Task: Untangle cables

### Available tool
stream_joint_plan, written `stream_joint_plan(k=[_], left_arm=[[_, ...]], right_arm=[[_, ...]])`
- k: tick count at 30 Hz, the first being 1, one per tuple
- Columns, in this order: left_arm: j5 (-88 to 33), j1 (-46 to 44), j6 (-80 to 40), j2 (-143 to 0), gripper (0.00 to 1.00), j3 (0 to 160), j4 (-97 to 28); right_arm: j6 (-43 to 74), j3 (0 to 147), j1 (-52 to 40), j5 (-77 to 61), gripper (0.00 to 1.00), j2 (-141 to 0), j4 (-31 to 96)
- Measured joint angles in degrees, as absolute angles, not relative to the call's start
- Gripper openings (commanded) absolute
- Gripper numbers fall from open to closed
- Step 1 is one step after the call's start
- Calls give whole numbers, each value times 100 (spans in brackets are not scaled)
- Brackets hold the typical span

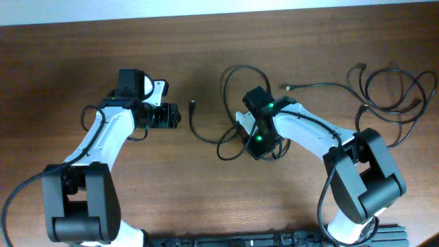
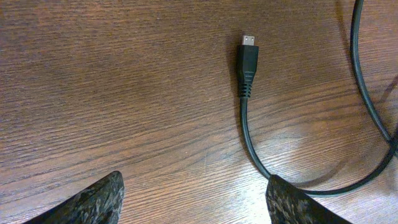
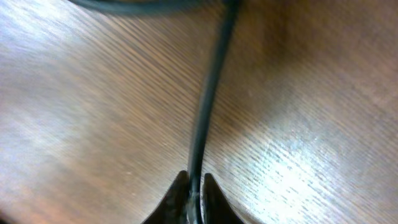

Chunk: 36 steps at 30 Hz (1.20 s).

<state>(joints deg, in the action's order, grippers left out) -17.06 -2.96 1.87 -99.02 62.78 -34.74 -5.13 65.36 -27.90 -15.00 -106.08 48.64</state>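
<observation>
While the right claw (image 3: 196, 190) is pinched shut on a thin black cord (image 3: 210, 99) that runs straight up and away from its tips in the right wrist view, the left claw (image 2: 194, 183) stands wide with nothing between its fingers (image 2: 93, 199). The cables lie in two groups on the wooden bench (image 1: 75, 55). One is a loose tangle (image 1: 226, 140) in the middle, under and around the right claw, and the other is a second heap (image 1: 392, 110) well apart at the far right. From the middle tangle one free end reaches out toward the left claw and finishes in a small black plug (image 2: 247, 59) with a bare metal tip. This end lies flat on the wood, just ahead of the open fingers, and its lead (image 2: 249, 137) curves back past the right-hand finger. These cords look light, limp and smooth. They will probably slide easily over the wood and keep no shape, so a pull on one strand is likely to drag its neighbours along. The plug is the only stiff part. The moulded body, or the ribbed collar just behind it, looks like the surest place to take hold, keeping clear of the metal tip. The lead itself is so thin that the fingers would have to close almost fully to hold it.
</observation>
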Motion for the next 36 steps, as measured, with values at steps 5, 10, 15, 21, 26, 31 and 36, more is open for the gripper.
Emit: stream_joint_plan(k=[5,10,15,21,26,31,36], left_arm=[[-1706,-298,185,-9902,74,6278,-3474],[-1704,-296,185,-9902,74,6278,-3492],[-1699,-296,185,-9902,74,6278,-3531],[-1702,-296,185,-9902,74,6278,-3533],[-1702,-296,185,-9902,74,6278,-3533],[-1702,-298,183,-9902,74,6278,-3533],[-1702,-296,156,-9902,74,6278,-3535]], right_arm=[[-517,7699,-2790,-1675,4,-10586,5621],[-519,9397,-2639,-1706,4,-10447,6267],[-513,11498,-1693,-1380,4,-10213,6751],[-322,12709,-633,178,4,-9887,6906],[318,12794,198,1750,4,-9701,7150],[611,12794,770,2344,4,-9712,7334],[729,12785,915,2458,4,-9712,7413]])
